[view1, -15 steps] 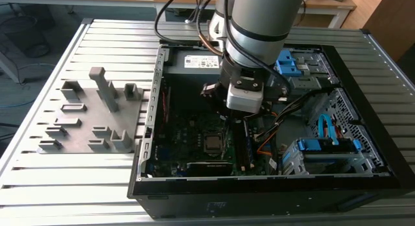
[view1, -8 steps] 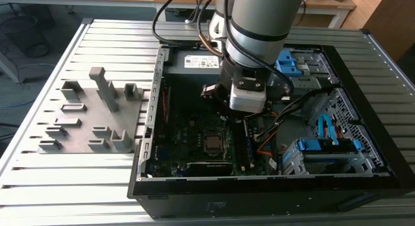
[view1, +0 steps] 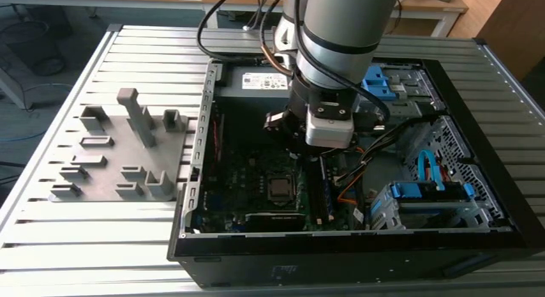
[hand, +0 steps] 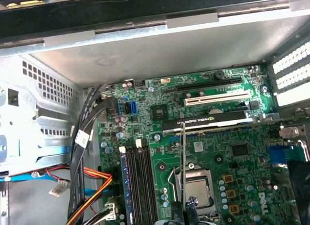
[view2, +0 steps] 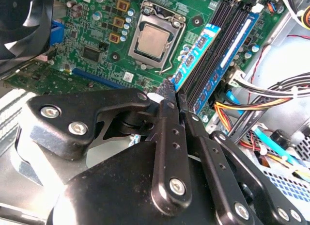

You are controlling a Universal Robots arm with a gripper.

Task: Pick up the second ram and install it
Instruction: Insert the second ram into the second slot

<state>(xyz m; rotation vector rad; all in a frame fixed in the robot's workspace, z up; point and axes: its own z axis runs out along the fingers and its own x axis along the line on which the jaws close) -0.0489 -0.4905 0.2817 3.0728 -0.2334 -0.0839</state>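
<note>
My gripper (view2: 173, 90) is shut on the second ram (view2: 199, 53), a thin blue-green stick with pale labels that runs out from between the fingertips. In the first wrist view the second ram (hand: 183, 162) shows edge-on as a thin line above the gripper (hand: 183, 209). The stick hangs over the green motherboard (hand: 232, 167), between the CPU socket (view2: 152, 40) and the long black memory slots (view2: 227, 38), not seated in them. In the exterior view the gripper (view1: 327, 154) sits low inside the open computer case (view1: 196, 182), above the slots (view1: 327, 195).
A grey fixture plate (view1: 111, 159) with upright blocks lies at the exterior view's left of the case. Inside are a black card (hand: 208, 121), bundled cables (hand: 92, 179), a fan (view2: 22, 21) and blue drive cages (view1: 430, 195). The case walls box in the gripper.
</note>
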